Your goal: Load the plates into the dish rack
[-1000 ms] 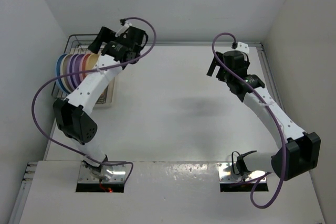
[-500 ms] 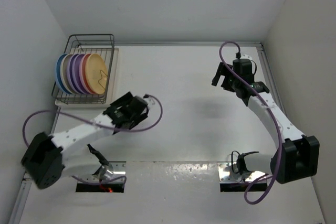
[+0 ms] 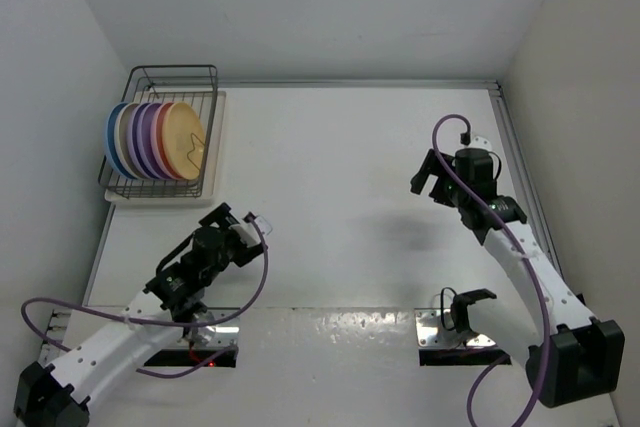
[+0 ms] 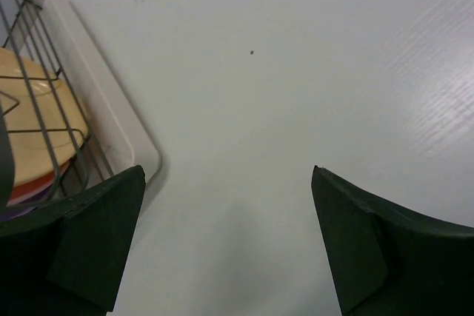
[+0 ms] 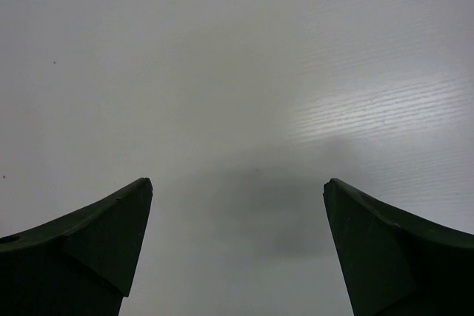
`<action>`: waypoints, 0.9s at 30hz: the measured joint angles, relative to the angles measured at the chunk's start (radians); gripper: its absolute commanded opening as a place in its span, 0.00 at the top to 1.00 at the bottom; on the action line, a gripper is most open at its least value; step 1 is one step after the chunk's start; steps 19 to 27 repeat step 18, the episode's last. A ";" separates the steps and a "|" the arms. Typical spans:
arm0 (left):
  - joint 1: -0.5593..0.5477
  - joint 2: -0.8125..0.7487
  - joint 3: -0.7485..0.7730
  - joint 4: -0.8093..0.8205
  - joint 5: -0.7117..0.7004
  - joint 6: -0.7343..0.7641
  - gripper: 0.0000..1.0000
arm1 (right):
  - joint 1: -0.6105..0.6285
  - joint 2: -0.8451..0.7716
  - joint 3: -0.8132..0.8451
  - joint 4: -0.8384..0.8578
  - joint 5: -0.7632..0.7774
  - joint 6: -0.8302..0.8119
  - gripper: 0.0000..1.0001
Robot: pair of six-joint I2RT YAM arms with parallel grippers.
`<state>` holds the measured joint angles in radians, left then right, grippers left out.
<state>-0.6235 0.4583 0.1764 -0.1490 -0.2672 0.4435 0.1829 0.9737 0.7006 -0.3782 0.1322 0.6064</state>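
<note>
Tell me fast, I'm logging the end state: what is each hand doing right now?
Left hand: open, holding nothing.
Right hand: open, holding nothing.

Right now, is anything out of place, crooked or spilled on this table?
Nothing stands out. The plates stand on edge in the dish rack, none on the table. The left hand and right hand are open and empty.
</note>
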 measured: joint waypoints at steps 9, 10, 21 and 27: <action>0.030 -0.068 -0.011 -0.022 0.117 0.006 0.00 | 0.000 -0.097 -0.039 -0.057 -0.001 0.008 0.01; 0.030 -0.070 -0.011 -0.021 0.129 -0.001 0.00 | 0.000 -0.116 -0.053 -0.065 -0.001 0.011 0.01; 0.042 -0.100 -0.029 0.006 0.219 -0.042 0.00 | 0.000 -0.194 -0.116 -0.131 -0.002 0.026 0.01; 0.042 -0.100 -0.029 0.006 0.219 -0.042 0.00 | 0.000 -0.194 -0.116 -0.131 -0.002 0.026 0.01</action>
